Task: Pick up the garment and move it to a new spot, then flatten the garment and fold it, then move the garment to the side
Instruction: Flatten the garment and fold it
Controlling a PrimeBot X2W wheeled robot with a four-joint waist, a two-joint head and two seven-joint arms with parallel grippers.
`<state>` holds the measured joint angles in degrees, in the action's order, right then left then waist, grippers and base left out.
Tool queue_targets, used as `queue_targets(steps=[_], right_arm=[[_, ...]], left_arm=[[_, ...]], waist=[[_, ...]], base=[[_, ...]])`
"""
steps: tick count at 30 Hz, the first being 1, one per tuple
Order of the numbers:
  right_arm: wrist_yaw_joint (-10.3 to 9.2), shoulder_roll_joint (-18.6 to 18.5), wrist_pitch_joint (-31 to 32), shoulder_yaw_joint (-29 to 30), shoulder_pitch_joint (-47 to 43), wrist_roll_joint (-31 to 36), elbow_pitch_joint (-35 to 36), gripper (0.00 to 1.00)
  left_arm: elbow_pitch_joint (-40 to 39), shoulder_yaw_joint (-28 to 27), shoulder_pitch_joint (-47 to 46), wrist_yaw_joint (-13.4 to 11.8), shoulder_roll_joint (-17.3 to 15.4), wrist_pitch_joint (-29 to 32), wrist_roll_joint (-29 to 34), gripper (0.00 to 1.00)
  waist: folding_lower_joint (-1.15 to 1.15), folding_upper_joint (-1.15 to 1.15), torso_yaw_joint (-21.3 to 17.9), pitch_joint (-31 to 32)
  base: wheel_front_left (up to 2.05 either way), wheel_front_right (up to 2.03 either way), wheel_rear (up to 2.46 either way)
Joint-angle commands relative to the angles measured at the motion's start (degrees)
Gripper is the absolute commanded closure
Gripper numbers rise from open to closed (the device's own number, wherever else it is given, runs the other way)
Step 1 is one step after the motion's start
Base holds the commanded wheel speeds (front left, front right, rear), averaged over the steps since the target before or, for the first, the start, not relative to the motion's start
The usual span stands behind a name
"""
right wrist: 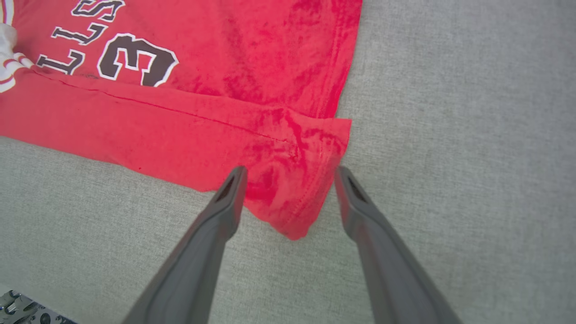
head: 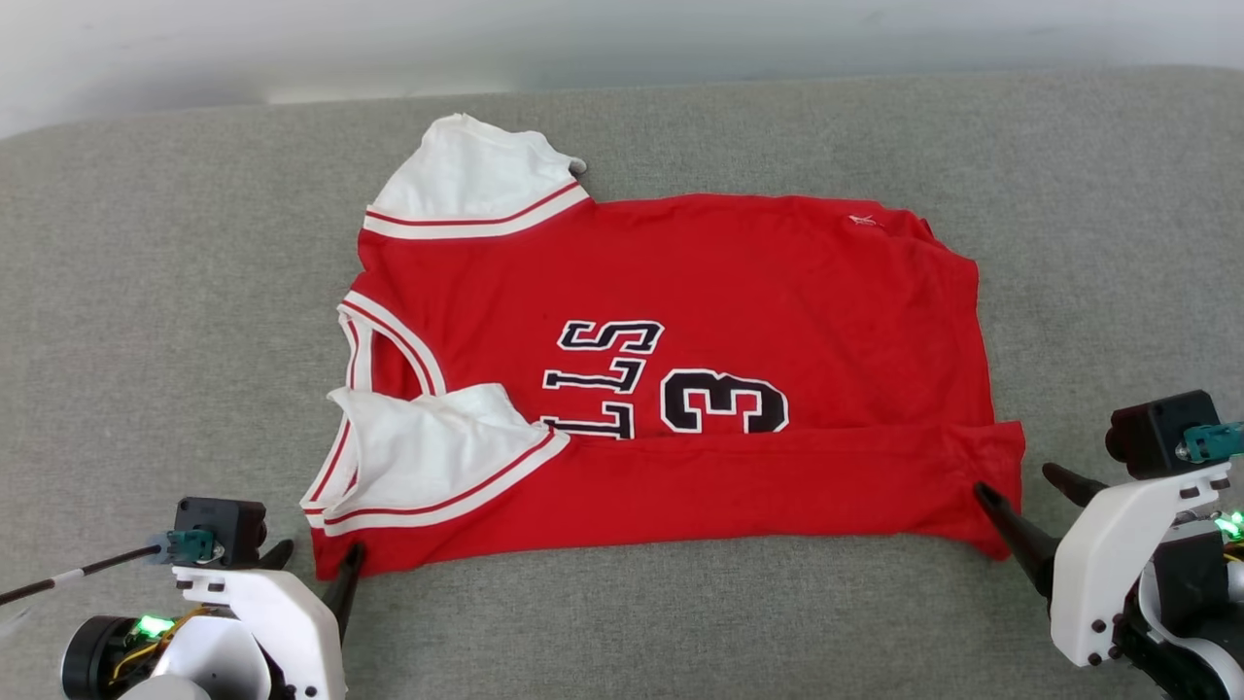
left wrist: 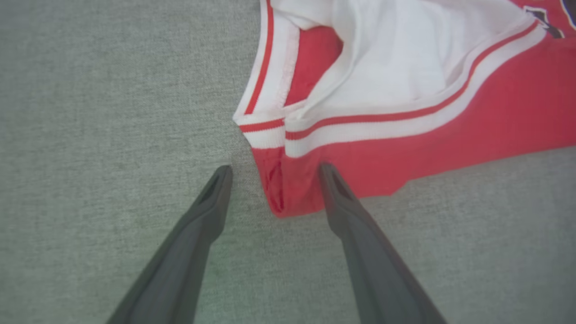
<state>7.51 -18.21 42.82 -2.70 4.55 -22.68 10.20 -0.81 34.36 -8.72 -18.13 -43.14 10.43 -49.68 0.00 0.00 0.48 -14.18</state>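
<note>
Starting at the left: finding the left gripper (left wrist: 274,167) low over the grey cloth-covered bench (head: 146,292), fingers parted wide and grasping nothing, straddling the near shoulder corner of the garment (head: 729,282). Noting one fingertip at the red edge there; unable to tell whether touching.

Moving rightward: recording the garment lying spread across the middle of the bench, neck end to the left and hem to the right. Judging the pick-up, the move and the flattening as done. Judging the folding as begun: seeing a near strip (head: 777,476) turned over along the whole length, cutting off the lower part of the lettering (head: 603,374) and of the number (head: 724,401). Judging the remaining folds and the final move to the side as not yet done.

Flagging two hindrances: the near sleeve panel (head: 428,437) lying rumpled on top of the turned strip, and the far sleeve panel (head: 466,180) sticking out past the far edge, both likely needing tucking before a tidy next fold. Noting slight puckering at the near hem corner.

Ending at the right: finding the right gripper (right wrist: 291,168) over that hem corner, fingers likewise spread and clasping nothing, the corner sitting between them.

Noting a pale wall (head: 622,39) beyond the far edge of the bench, well apart from the garment.
</note>
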Motion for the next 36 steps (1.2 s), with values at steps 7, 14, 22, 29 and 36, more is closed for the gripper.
queue_targets(steps=[7, 14, 22, 29, 36], right_arm=[[-0.04, 0.8, 0.8, 0.5, -0.7, 0.4, 2.7, 0.00], [-0.04, -0.3, 1.5, 1.5, -1.0, 2.0, 3.3, 0.00], [-0.03, 1.8, 3.6, 3.5, -1.9, 5.9, -0.4, 0.00], [-0.03, 4.8, 4.6, 4.4, 0.3, 7.9, -6.8, 0.00], [-0.03, 6.3, 3.7, 2.6, 1.8, 8.9, -13.5, 0.00]], left_arm=[[3.6, 1.0, -0.6, 0.5, 1.9, 1.3, -1.0, 0.00], [7.2, 3.5, 0.0, 4.4, 4.6, 2.4, -3.0, 1.00], [0.9, 0.6, 1.0, 3.3, 3.2, -2.8, -2.4, 1.00], [-8.8, -0.7, 3.1, -0.1, 0.3, -3.4, -0.5, 1.00], [-13.3, -0.3, 2.8, -1.3, -0.7, -2.5, 0.6, 1.00]], waist=[[0.00, 0.00, -0.7, -2.3], [0.00, 0.00, -0.3, -1.5], [0.00, 0.00, 1.2, 2.4], [0.00, 0.00, 3.2, 1.7], [0.00, 0.00, 4.8, -0.2]], base=[[0.00, 0.00, 0.00], [0.00, 0.00, 0.00], [0.00, 0.00, 0.00], [0.00, 0.00, 0.00], [0.00, 0.00, 0.00]])
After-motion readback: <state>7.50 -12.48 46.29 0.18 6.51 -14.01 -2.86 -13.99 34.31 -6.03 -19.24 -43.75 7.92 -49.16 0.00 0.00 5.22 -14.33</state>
